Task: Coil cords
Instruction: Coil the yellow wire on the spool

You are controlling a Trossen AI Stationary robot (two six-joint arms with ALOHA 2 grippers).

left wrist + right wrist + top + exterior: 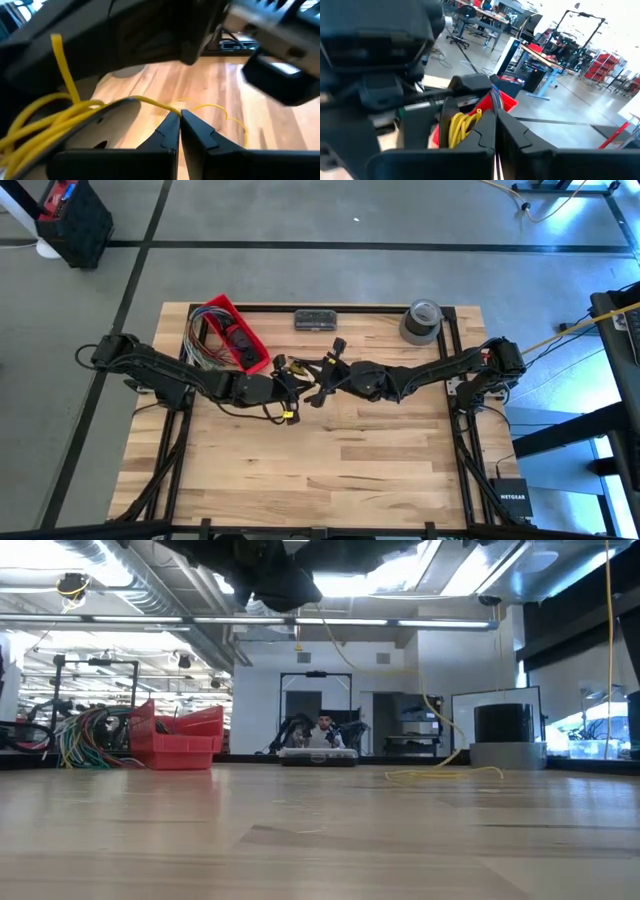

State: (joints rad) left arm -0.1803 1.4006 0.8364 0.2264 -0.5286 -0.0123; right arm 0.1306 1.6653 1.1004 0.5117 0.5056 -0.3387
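From above I count two arms, both mine, reaching in from the two sides of the worktop (300,480) and meeting near its middle. My left gripper (290,386) and my right gripper (326,380) are just beside each other, and both arms are held well above the worktop and stretched out. Little yellow bits of the cord (288,417) show around my left gripper. At the far edge I count one red bin (232,330), one bundle of coloured wires (198,340) beside it, one dark flat thing (318,319) and one roll of tape (422,321). From the low view, my arms are one dark lump at the top, and I cannot tell them apart there. One thin yellow cord hangs down from them (336,646), and a loose bit of it lies flat on the worktop (445,775) near the roll of tape (505,740). The red bin (180,738) and the wires (90,738) sit on the other side. From my left wrist, my left fingers (167,131) are together at the tips, and the cord runs right behind them, so I cannot tell if I pinch it. A bunch of yellow loops (45,117) sits next to them, and a thin bit lies on the wood (220,109). From my right wrist, my right fingers (515,131) are together too, lifted off the worktop and pointing out at the room. One bunch of yellow loops (461,125) hangs just behind them, near my other arm.
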